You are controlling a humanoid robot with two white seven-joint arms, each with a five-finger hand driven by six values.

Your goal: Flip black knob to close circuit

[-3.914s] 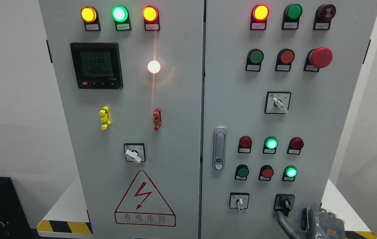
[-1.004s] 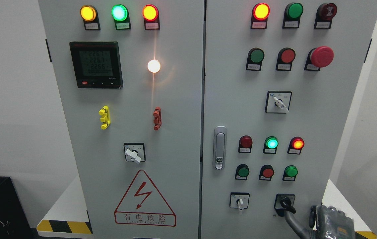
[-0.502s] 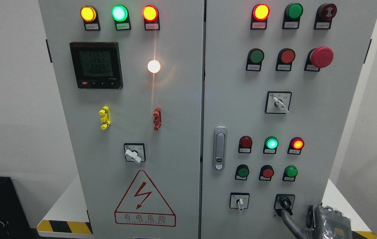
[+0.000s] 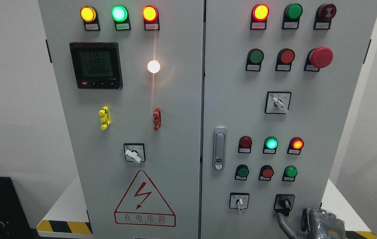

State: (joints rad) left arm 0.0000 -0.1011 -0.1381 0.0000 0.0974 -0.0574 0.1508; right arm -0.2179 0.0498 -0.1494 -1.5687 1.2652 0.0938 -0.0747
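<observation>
Your right hand [image 4: 321, 224] sits just below the black knob [image 4: 284, 202], one finger [image 4: 282, 220] reaching toward it; I cannot tell its grasp. The red lamp [image 4: 296, 144] glows, so judge the flip done and withdraw.

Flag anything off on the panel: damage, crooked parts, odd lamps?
Nothing looks damaged or loose. The white lamp on the left door glares, streaking the image vertically. The black knob points roughly straight down; the right hand sits low beside it, not touching.
</observation>
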